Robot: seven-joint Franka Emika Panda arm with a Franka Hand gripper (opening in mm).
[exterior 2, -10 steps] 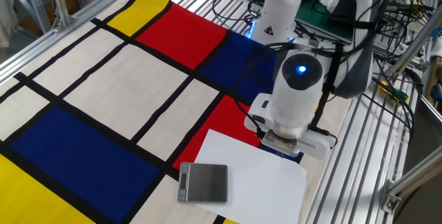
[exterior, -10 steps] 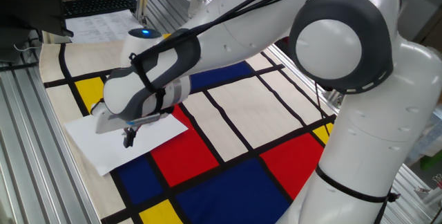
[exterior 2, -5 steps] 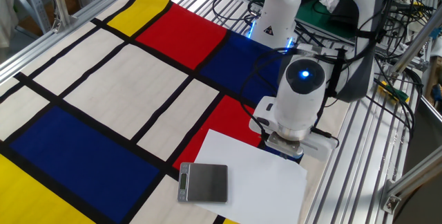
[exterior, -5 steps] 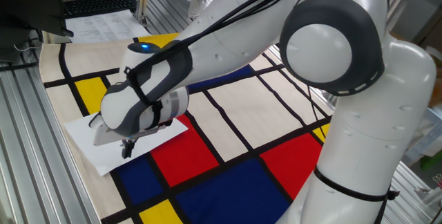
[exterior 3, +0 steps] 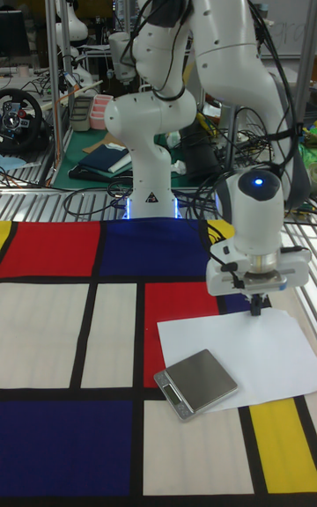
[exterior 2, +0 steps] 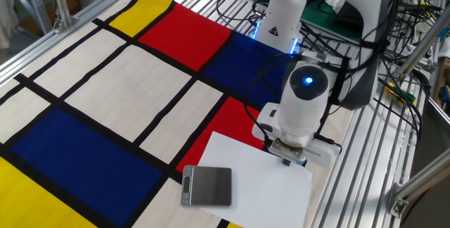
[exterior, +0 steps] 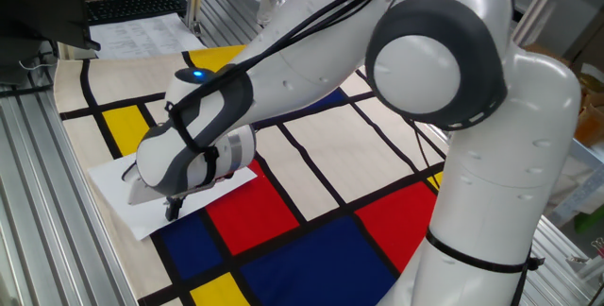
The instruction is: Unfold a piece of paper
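Note:
The piece of paper (exterior: 142,216) is a plain white sheet lying flat on the coloured cloth, also seen in the other fixed view as the paper (exterior 2: 264,186) and in the tall view as the paper (exterior 3: 264,357). My gripper (exterior: 174,212) points straight down over the sheet's edge nearest the robot base. Its dark fingertips (exterior 3: 256,306) are pressed together, at or just above the paper. Nothing shows between them. In the other fixed view the hand hides the gripper (exterior 2: 288,159) tips. A small digital scale (exterior 2: 207,186) rests on the paper's opposite corner.
The cloth (exterior 2: 112,80) has red, blue, yellow and cream panels with black lines. Printed sheets (exterior: 142,32) and a keyboard (exterior: 132,6) lie beyond one end. Cables (exterior 2: 337,17) and the robot base (exterior 3: 145,199) stand behind. Metal rails (exterior: 38,212) edge the cloth.
The hand has shifted a little along the paper's edge and dropped lower toward the sheet. The paper and the digital scale have not moved.

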